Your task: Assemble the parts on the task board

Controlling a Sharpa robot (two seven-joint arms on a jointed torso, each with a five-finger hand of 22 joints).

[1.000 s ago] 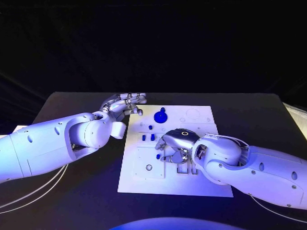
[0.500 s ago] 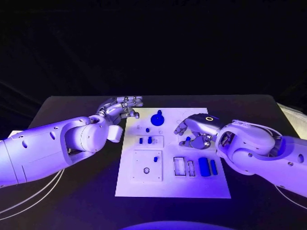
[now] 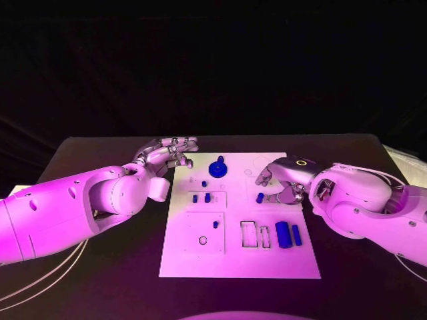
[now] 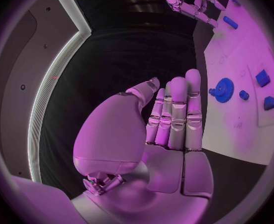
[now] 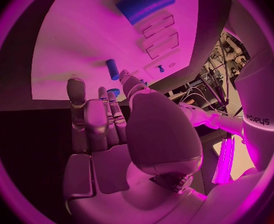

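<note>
Hovering over the task board's (image 3: 235, 257) right edge, the right hand (image 3: 283, 181) has its fingers loosely curled and pointing toward the board's middle. A small blue peg (image 3: 259, 198) lies just beside the fingertips, on the board side of them. Whether a finger touches it I cannot tell from the head view. In the right wrist view a short blue cylinder (image 5: 112, 69) lies just past the fingertips (image 5: 76, 87), its long axis roughly in line with the fingers, and nothing sits inside the grasp. Fingers there look nearly straight and close together, holding nothing.

Left hand (image 3: 167, 153) rests off the board's far left corner, over the black table (image 3: 98, 150). Left wrist view shows its fingers (image 4: 177, 109) extended side by side, empty, with the blue gear (image 4: 223, 89) just beyond them on the board. In the head view the blue gear (image 3: 219, 165) stands between the 2 hands, nearer the left.

Other parts: 2 small blue pieces (image 3: 201, 198) in a recess left of centre, and 2 longer blue bars (image 3: 289, 234) lying with long axes running toward the robot, near the right forearm.

Judgement: the peg is the right hand's business. It lies toward the board's centre from those fingers, so the closing move goes inward and down, not sideways. The left hand is well apart from it.
</note>
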